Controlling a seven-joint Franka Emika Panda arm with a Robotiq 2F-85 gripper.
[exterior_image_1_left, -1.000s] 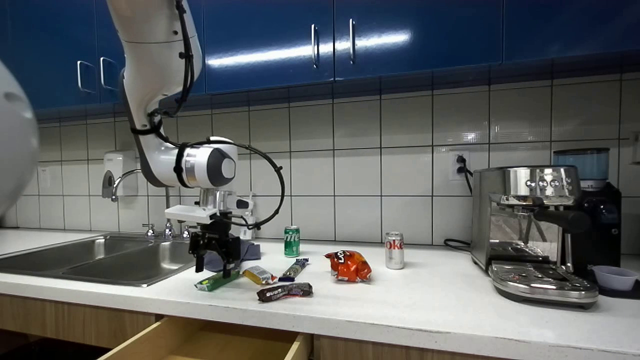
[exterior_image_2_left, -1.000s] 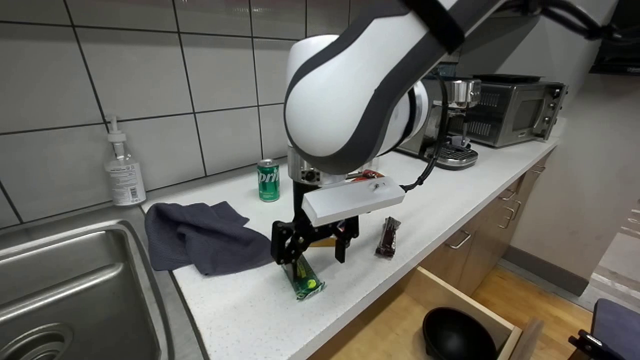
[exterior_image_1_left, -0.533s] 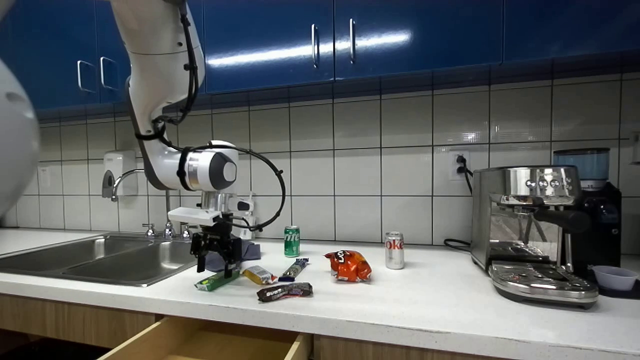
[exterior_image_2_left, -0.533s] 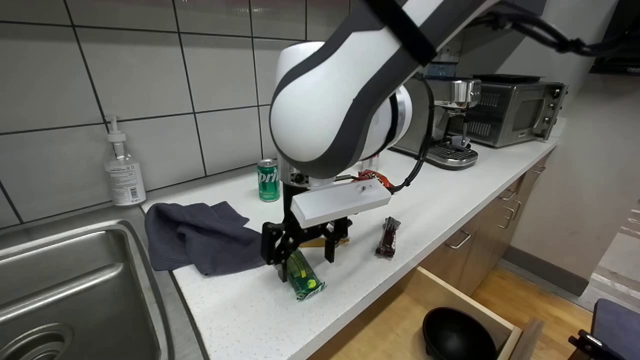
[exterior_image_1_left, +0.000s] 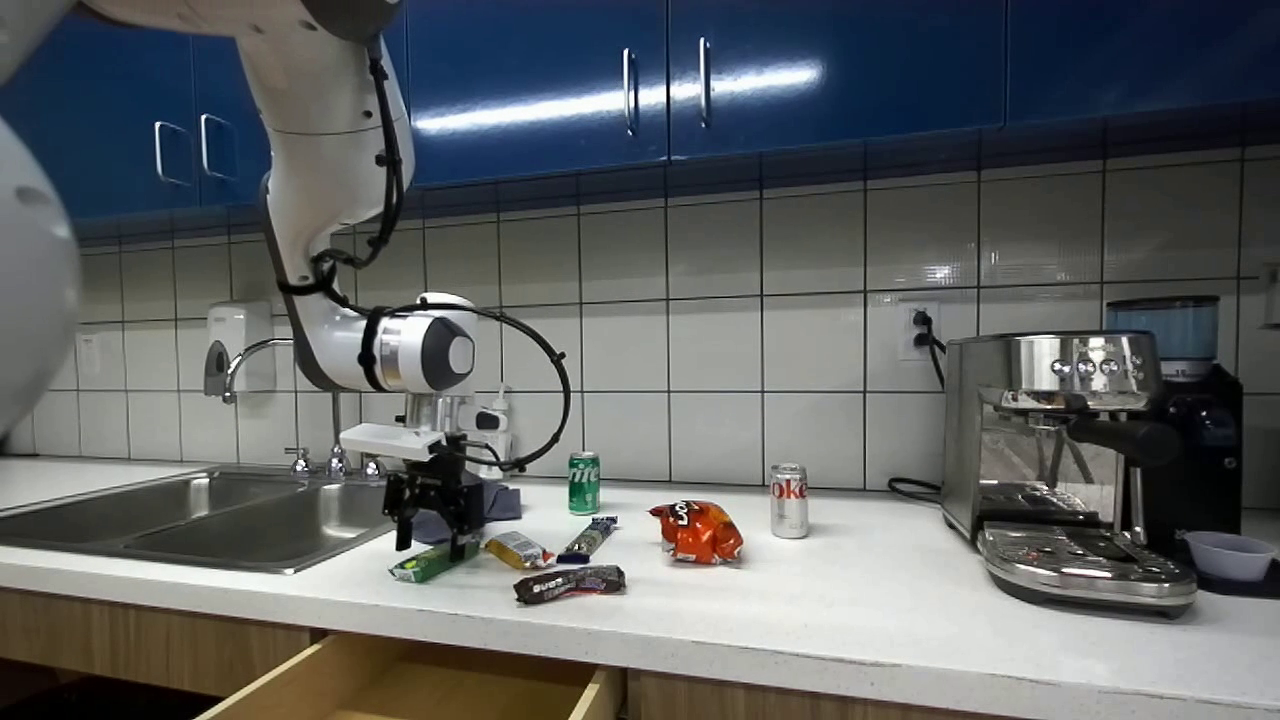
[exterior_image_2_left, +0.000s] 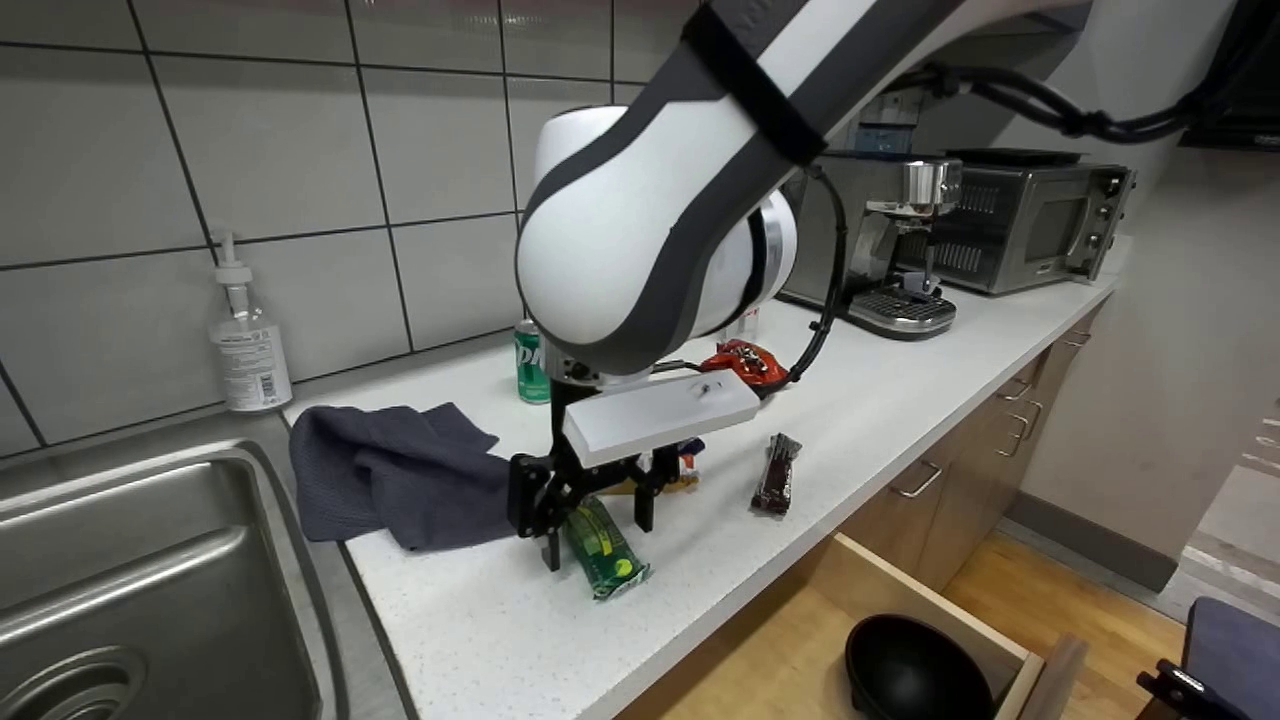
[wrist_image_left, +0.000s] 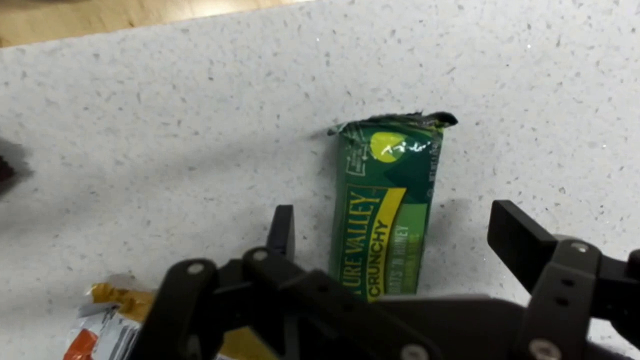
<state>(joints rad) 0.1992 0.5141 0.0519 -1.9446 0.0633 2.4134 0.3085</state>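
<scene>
A green granola bar lies flat on the white counter; it also shows in both exterior views. My gripper is open and empty, pointing down just above the bar. In the wrist view one finger is on each side of the bar, with a gap to it on both sides. The gripper also shows in both exterior views. The gripper body hides the bar's lower end in the wrist view. A yellow wrapped snack lies beside it, partly behind the gripper in the wrist view.
A dark brown bar, a blue-silver bar, an orange chip bag, a green can and a silver can are on the counter. A grey cloth lies by the sink. An open drawer holds a black bowl.
The arm and gripper have moved slightly lower and, in an exterior view, leftward, so the near finger no longer overlaps the green bar but stands beside it. The objects have not moved.
</scene>
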